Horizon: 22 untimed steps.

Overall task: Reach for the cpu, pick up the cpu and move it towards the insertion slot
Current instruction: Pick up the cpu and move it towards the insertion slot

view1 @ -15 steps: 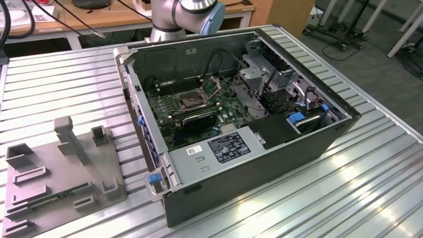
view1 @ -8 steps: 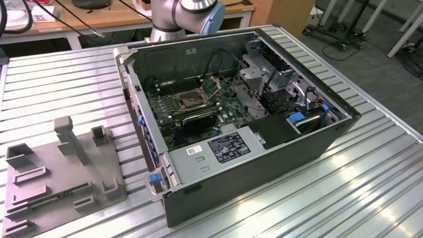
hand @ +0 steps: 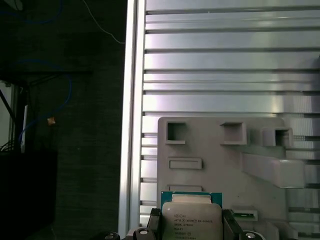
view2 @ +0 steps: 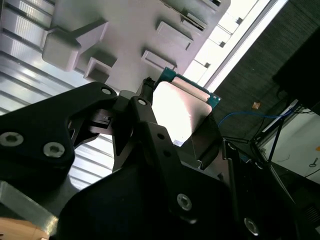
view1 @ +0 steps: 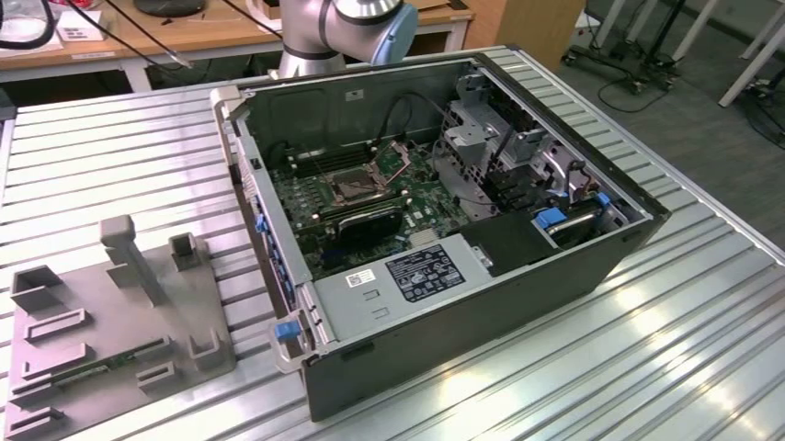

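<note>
In both wrist views my gripper (hand: 191, 222) is shut on the cpu (hand: 191, 215), a flat square chip with a silvery top plate and a thin green rim. One black finger (hand: 153, 221) presses each side of it. The second wrist view shows the cpu (view2: 177, 107) between the fingers (view2: 144, 107) of the gripper (view2: 175, 122), with the grey tray (view2: 125, 30) behind it. In the exterior view, the insertion slot (view1: 358, 189) is a dark square socket in a silvery bracket. It sits on the green board inside the open computer case (view1: 491, 276).
The grey plastic tray (view1: 110, 322) with upright posts and recesses lies on the ribbed metal table (view1: 687, 349) at the exterior view's left, with a thin green strip (view1: 117, 360) in it. The table's edge (hand: 132, 100) borders dark floor. The arm (view1: 337, 28) rises behind the case.
</note>
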Each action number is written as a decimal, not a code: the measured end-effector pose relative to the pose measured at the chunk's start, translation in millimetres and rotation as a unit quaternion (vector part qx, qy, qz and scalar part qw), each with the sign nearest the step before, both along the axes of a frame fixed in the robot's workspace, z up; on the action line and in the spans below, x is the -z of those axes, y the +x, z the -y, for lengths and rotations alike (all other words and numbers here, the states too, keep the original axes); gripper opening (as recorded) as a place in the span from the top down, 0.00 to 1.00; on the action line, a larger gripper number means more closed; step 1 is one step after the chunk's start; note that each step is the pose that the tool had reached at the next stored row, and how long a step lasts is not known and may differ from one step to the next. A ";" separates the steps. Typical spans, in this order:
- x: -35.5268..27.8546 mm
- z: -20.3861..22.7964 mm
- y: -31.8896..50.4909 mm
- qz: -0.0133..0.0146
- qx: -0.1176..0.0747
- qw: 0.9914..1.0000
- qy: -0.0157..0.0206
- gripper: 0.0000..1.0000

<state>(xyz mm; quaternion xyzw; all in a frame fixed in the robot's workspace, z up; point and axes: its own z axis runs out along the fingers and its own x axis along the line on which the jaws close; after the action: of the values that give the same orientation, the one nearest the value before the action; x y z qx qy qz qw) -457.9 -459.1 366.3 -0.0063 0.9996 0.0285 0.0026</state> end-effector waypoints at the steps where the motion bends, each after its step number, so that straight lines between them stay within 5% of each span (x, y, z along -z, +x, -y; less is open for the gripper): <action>1: -1.3 0.0 0.0 0.000 0.000 1.000 0.000 0.45; 12: -17.6 0.0 0.0 0.000 0.000 1.000 0.000 0.45; 22: -18.1 0.0 0.7 0.000 0.000 1.000 0.000 0.45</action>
<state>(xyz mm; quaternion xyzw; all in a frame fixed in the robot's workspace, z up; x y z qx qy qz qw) -457.3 -459.1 384.4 -0.0063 0.9996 0.0282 0.0026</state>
